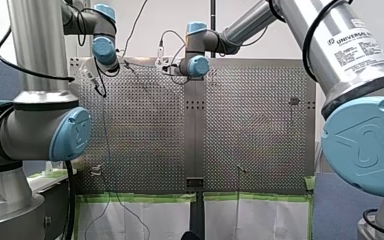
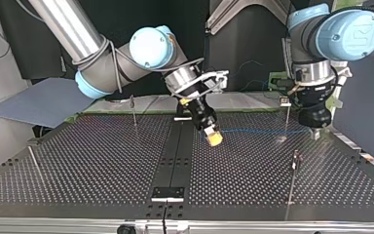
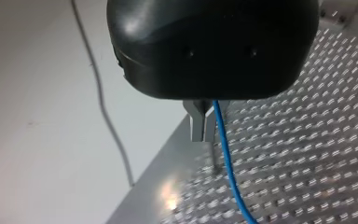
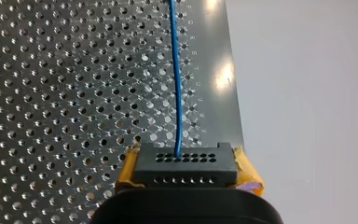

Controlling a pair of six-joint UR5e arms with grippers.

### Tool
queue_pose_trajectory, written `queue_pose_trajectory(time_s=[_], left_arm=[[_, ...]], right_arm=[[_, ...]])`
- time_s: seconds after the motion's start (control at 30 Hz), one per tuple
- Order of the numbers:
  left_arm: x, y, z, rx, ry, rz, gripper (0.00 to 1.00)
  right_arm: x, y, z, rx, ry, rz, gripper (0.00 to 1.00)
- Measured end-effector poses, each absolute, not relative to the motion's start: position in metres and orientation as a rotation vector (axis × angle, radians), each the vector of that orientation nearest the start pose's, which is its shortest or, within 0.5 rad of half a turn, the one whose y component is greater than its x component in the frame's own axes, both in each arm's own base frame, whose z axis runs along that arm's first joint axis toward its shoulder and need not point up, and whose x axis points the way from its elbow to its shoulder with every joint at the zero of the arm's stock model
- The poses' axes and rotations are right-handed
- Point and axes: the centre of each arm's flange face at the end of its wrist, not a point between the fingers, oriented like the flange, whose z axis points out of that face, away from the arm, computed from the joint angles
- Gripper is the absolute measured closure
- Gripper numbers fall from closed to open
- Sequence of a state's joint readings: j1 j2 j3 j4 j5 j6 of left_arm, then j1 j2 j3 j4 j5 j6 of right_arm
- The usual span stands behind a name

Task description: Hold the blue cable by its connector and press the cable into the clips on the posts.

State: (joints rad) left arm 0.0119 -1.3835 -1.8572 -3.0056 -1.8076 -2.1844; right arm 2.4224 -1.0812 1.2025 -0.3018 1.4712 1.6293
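You're looking across the perforated table (image 2: 102, 161), with both arms hanging low over it. My right gripper (image 2: 215, 138) is tilting down just beside the table's centre seam, its yellow pads (image 4: 247, 175) clamping the black connector (image 4: 186, 168). My left gripper (image 2: 314, 131) is standing upright near the table's edge at the top view's right, its metal fingers (image 3: 200, 126) pinching together on the blue cable (image 2: 258, 130). The cable is running taut between the two grippers, close above the surface, passing a thin post (image 2: 287, 117).

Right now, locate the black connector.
The black connector is clamped between my right gripper's yellow pads, near the top view's centre, above the perforated table.
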Motion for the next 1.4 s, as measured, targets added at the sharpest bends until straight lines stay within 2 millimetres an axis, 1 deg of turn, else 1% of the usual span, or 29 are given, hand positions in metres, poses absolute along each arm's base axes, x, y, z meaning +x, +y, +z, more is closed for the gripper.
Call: queue_pose_trajectory(time_s=[0.13,0.37,0.53,0.67,0.8,1.13,1.23,1.4], left_arm=[[0.419,-0.099,0.452,-0.661,1.363,-0.297,1.00],[0.428,-0.095,0.460,-0.639,1.349,-0.309,1.00],[0.438,-0.095,0.451,-0.620,1.375,-0.323,1.00],[0.449,-0.094,0.440,-0.613,1.405,-0.315,1.00],[0.454,-0.091,0.436,-0.618,1.413,-0.309,1.00],[0.458,-0.083,0.436,-0.623,1.398,-0.304,1.00],[0.460,-0.081,0.438,-0.621,1.389,-0.303,1.00],[0.464,-0.077,0.446,-0.620,1.367,-0.306,1.00]], right_arm=[[0.630,-0.356,0.404,-2.232,0.759,-2.688,1.00],[0.635,-0.355,0.404,-2.226,0.757,-2.679,1.00],[0.641,-0.349,0.416,-2.202,0.759,-2.672,1.00],[0.642,-0.352,0.429,-2.166,0.762,-2.694,1.00],[0.641,-0.355,0.432,-2.158,0.769,-2.702,1.00],[0.636,-0.365,0.432,-2.164,0.795,-2.704,1.00],[0.634,-0.368,0.432,-2.166,0.803,-2.705,1.00],[0.631,-0.374,0.431,-2.169,0.816,-2.710,1.00]])
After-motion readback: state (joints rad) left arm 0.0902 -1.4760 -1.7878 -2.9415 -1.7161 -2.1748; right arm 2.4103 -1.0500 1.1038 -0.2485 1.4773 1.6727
